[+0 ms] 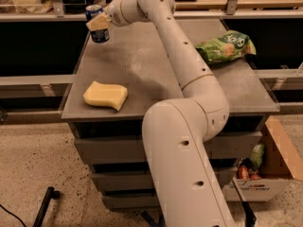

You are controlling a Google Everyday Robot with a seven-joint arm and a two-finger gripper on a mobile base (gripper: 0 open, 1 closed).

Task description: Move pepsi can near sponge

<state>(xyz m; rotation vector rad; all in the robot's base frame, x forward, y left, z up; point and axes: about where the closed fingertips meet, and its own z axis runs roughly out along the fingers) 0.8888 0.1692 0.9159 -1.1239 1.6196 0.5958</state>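
Claw [98, 22] clasps pepsi can [100, 36] at grey table's [142, 60] corner.

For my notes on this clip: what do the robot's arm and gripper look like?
The arm is glossy off-white, built of thick rounded tubular segments with bulging joints and small dark holes; no cables or logos show. The gripper, at the table's far left corner by the pepsi can, has a pale tan tip on a grey-white wrist.

White tubular arm [189, 65], dark screw holes, bulbous joints; cream-tipped gripper [98, 22] above the desk's [128, 60] far-left corner.
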